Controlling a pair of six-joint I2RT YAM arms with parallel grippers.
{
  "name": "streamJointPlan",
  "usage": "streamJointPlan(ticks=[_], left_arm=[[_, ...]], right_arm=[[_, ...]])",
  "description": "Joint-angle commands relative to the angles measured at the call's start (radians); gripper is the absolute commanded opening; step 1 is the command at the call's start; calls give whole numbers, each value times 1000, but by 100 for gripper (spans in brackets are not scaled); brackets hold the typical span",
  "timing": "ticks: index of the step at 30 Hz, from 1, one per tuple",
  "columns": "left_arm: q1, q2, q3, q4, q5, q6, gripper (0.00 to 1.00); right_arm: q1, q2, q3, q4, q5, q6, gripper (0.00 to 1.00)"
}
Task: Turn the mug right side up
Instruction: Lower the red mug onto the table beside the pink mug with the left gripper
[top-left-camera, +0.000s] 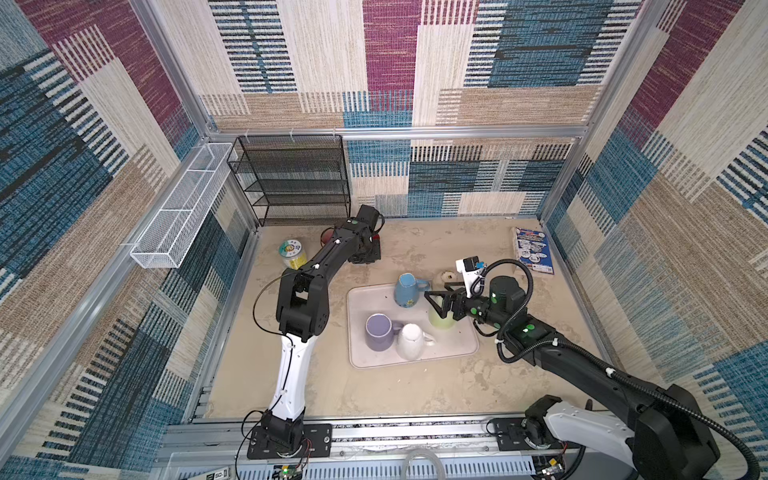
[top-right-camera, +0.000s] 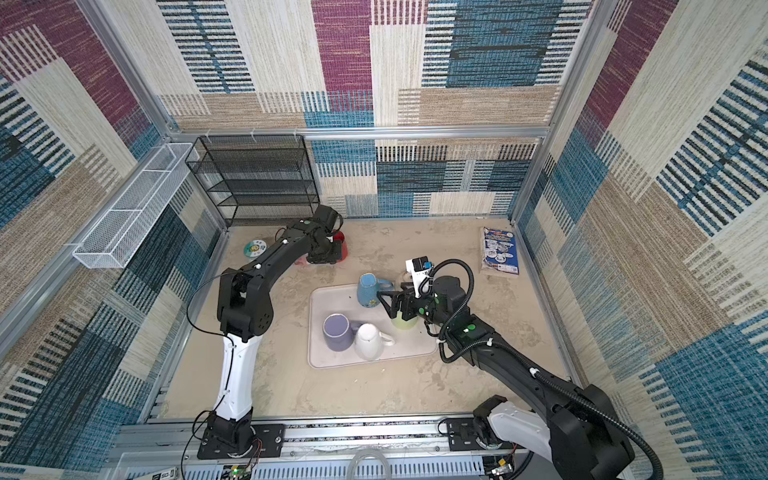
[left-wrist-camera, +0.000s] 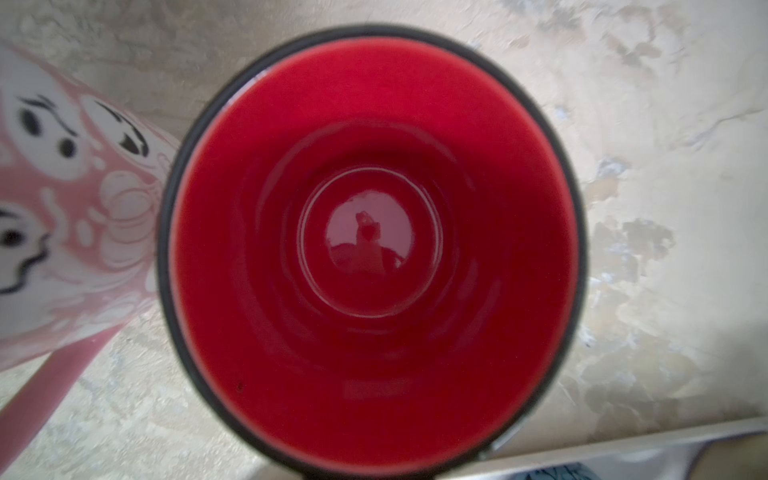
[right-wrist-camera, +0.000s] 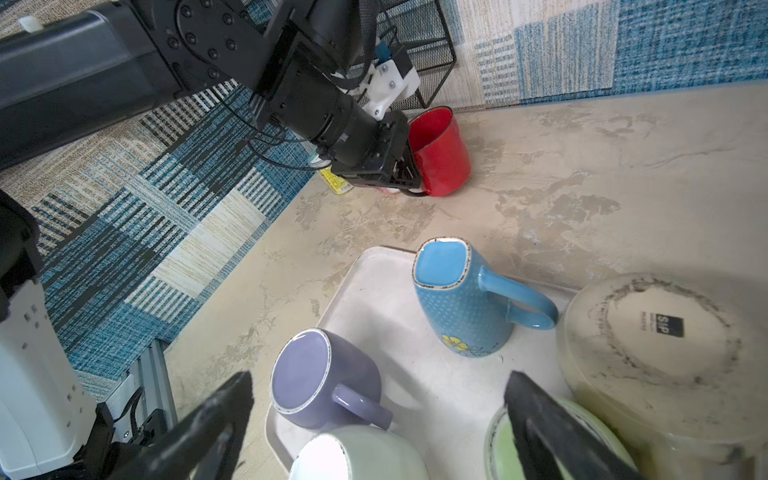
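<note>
Tabletop (top-left-camera: 415, 395), red mug (right-wrist-camera: 441, 160) in left pincer (right-wrist-camera: 409, 178)

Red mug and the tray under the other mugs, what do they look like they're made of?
The red mug looks like glazed ceramic: its glossy red inside shows reflections. The tray seems matte plastic, going by its dull off-white surface and rounded rim, though coated metal is possible.

Twin overhead views; wrist views close, downward.
</note>
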Motion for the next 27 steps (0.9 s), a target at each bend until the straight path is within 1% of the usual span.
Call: streamJointPlan(ticks=[1, 14, 19, 25, 27], left_arm=[[6, 15, 24, 1, 7, -20, 0], [17, 77, 88, -30, -18, -14, 0], [17, 81, 85, -34, -24, -11, 0], [16, 67, 78, -36, -16, -6, 13], [16, 59, 75, -34, -9, -5, 16]], right_arm=[[1, -5, -3, 30, -4, 0, 97], [0, 1, -3, 31, -6, -2, 97], [0, 2, -3, 31, -4, -4, 97], [0, 2, 5, 18, 3, -17, 97], [0, 10, 16, 5, 2, -29, 97]])
